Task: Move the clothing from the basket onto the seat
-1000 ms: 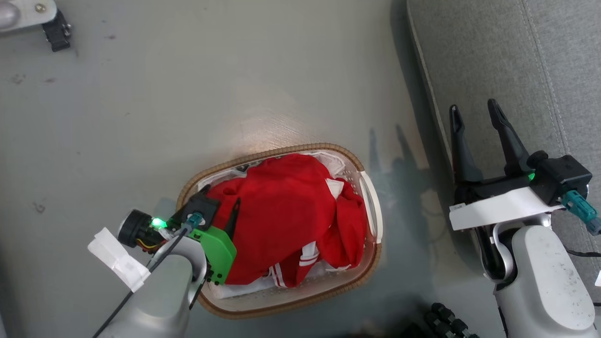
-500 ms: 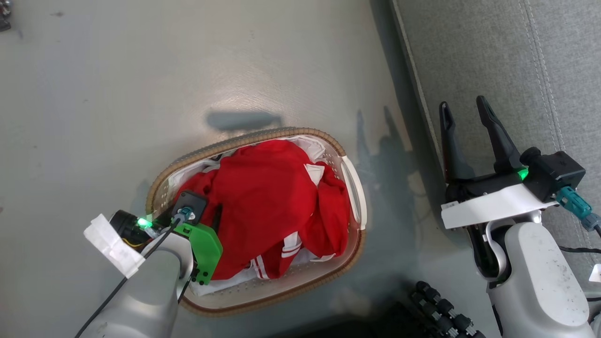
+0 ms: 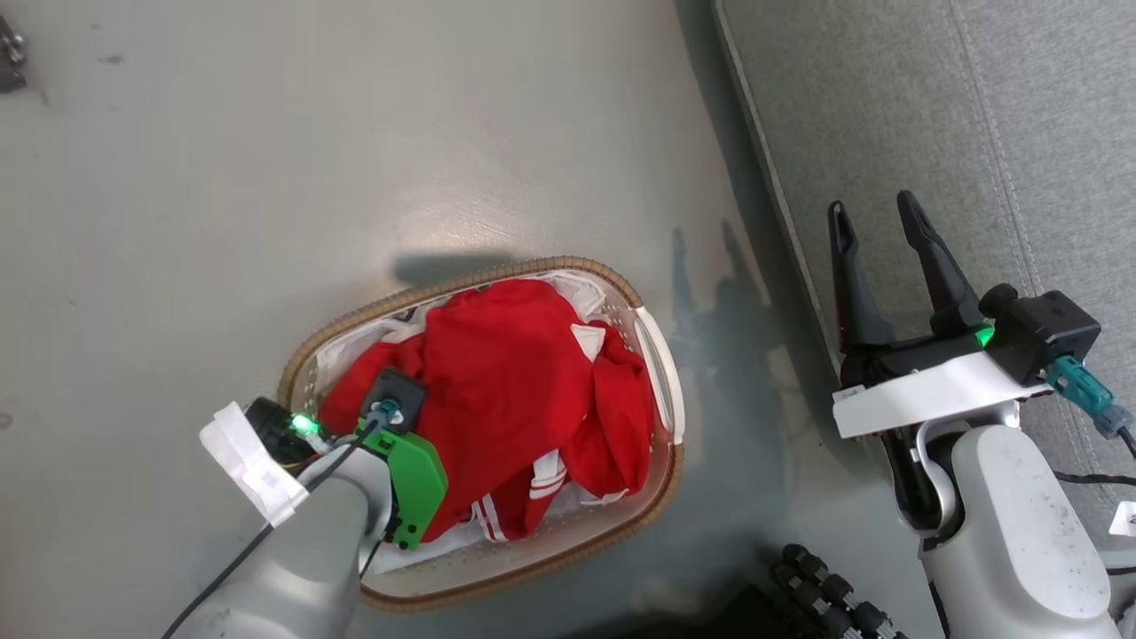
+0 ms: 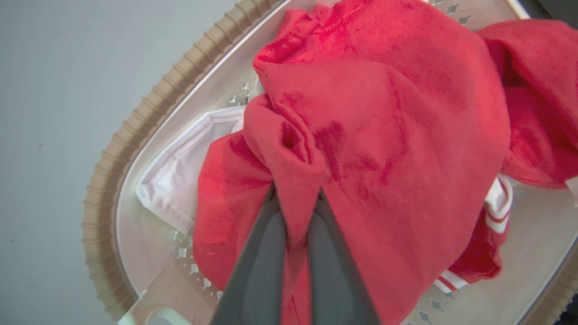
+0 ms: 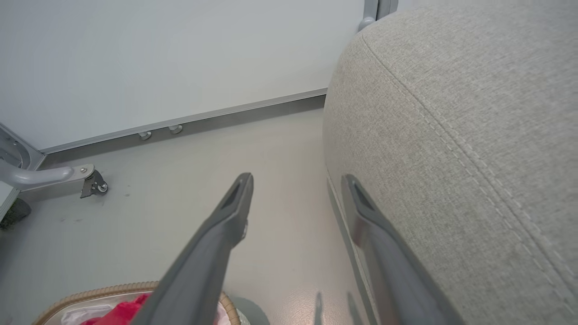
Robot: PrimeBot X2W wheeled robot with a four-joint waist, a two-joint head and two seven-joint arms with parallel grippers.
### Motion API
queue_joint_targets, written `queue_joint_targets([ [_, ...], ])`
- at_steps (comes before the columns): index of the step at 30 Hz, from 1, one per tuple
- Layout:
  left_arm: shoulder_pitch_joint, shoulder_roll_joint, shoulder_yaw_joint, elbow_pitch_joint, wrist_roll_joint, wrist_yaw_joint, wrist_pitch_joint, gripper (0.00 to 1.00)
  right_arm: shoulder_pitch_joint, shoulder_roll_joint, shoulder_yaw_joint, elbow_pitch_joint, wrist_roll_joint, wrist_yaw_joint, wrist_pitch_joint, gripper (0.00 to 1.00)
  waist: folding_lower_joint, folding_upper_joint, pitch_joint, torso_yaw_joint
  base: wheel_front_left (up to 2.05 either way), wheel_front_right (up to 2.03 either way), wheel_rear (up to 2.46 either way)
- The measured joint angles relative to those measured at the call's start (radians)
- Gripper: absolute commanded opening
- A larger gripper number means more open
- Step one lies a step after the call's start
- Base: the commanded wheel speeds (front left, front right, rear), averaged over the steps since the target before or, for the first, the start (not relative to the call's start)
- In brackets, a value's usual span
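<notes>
Left wrist view: left claw [image 4: 295, 198], apart a second ago, now pinched shut on a raised fold of the red clothing [image 4: 384, 135], which is still heaped in the basket [image 4: 113, 180]. Grasp made; lift likely next. Head view: sofa seat [image 3: 887, 133] at 2 o'clock from basket, floor [image 3: 532, 133] between. Right claw [image 3: 874, 222] spread wide, empty, over seat edge, possibly in the carry path.

Bare grey floor [image 3: 737, 399] lies open between the oval white perforated basket [image 3: 666, 390] with brown woven rim and the rounded edge of the large grey woven-fabric sofa [image 3: 887, 115].
</notes>
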Motion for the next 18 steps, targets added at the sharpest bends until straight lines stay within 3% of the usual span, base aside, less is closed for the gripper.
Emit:
queue_joint_targets([
  [9,0.069,-0.005,-0.040,-0.087,-0.044,0.000,-0.019,0.00,0.029,0.000,-0.012,0.024,-0.021,0.000,0.000,1.00,0.0000,0.0000,-0.093,0.021,0.00,0.00,0.00],
  [18,0.142,0.016,-0.067,-0.272,-0.069,0.000,-0.023,0.00,0.092,0.001,-0.034,0.050,-0.068,0.000,0.000,1.00,0.0000,0.0000,-0.222,0.052,0.00,0.00,0.00],
])
